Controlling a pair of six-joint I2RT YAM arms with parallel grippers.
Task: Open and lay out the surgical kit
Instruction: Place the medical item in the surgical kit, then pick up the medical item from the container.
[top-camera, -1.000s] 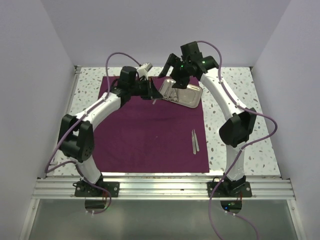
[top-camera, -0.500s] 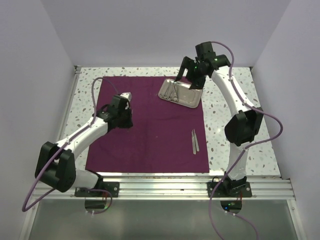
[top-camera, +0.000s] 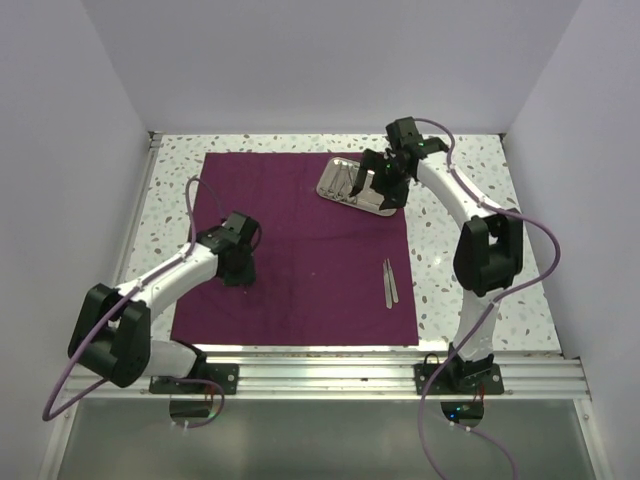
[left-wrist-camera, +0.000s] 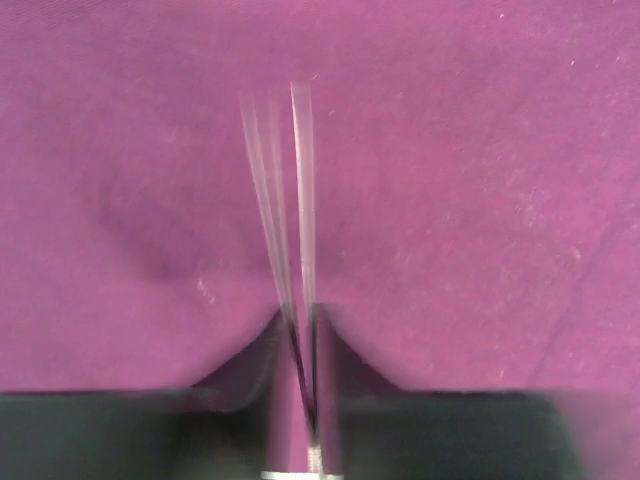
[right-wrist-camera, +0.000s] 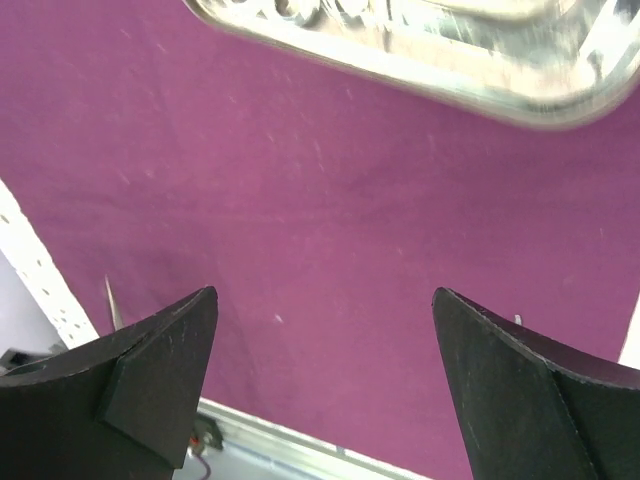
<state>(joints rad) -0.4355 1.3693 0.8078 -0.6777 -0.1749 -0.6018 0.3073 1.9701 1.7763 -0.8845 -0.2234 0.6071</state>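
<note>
Right gripper now over the tray, spread wide; left gripper, nearer the robot on the cloth, releasing tweezers.

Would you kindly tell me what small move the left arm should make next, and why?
Probably lower the left gripper a little and open it further, laying the slim silver tool on the cloth. The gripper is releasing the tool over bare purple cloth, away from the tweezers already lying there.

No legible text or markings anywhere.
</note>
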